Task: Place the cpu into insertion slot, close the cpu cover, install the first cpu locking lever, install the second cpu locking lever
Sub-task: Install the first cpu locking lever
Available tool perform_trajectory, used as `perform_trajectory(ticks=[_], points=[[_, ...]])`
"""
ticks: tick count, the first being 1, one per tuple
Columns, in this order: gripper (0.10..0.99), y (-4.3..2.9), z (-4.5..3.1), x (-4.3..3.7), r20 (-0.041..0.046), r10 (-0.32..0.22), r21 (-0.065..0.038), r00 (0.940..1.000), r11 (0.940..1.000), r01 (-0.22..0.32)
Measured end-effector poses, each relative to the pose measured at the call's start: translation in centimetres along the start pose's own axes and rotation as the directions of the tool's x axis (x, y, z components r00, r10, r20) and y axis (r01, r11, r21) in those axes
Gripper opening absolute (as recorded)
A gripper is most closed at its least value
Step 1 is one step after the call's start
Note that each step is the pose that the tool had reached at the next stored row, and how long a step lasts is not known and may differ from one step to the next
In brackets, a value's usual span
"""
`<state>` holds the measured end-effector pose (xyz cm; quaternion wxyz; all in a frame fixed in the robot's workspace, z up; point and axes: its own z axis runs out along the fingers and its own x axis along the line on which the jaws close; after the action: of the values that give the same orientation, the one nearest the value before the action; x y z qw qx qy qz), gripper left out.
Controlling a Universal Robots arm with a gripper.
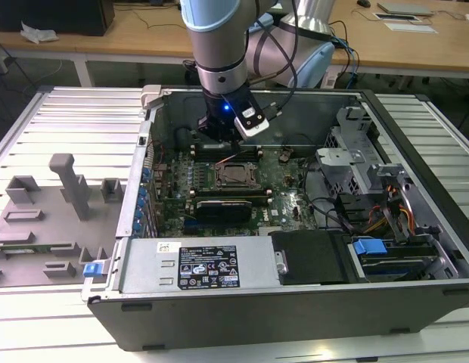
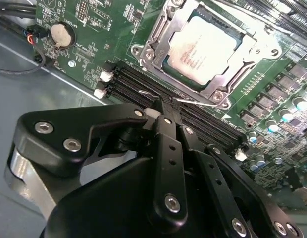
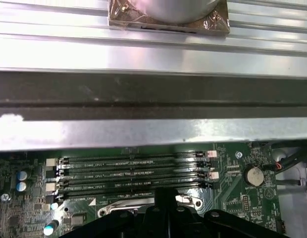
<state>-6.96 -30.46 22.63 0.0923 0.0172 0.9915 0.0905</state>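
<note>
Silvery-grey cpu [image 2: 205, 47] sits in the insertion slot [image 2: 143, 49], with the cpu cover [image 2: 245, 49] down over its edges. In the second wrist view my gripper [image 2: 161, 105] hangs near the slot. Its fingers are drawn narrow, tips at a thin wire locking lever [image 2: 193, 101]; whether they pinch it I cannot tell. I judge the first lever step is in hand, calling for a steady push under its catch.

Print present, none legible.
A black label [image 1: 208, 267] on the grey metal housing [image 1: 144, 274], the cpu [image 2: 204, 47] top and the memory slots [image 3: 133, 171] carry lettering too small to read.
</note>
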Motion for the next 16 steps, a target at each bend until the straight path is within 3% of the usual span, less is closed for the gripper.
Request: perform_trajectory(ticks=[2,4,10,12,14,16], points=[[0.106,0.00,0.10,0.03,0.0011,0.001,-0.001,1.0000,1.0000,-0.001],[0.106,-0.04,0.27,0.06,0.0080,0.000,-0.001,1.0000,1.0000,0.000],[0.106,-0.04,0.29,0.06,0.0083,0.000,0.000,1.0000,1.0000,0.000],[0.106,-0.05,0.36,0.08,0.0155,-0.002,0.001,0.9999,1.0000,0.002],[0.106,-0.06,0.37,0.07,0.0172,-0.002,0.002,0.9998,1.0000,0.002],[0.106,-0.07,0.44,0.10,0.0219,-0.004,0.008,0.9998,1.0000,0.004]])
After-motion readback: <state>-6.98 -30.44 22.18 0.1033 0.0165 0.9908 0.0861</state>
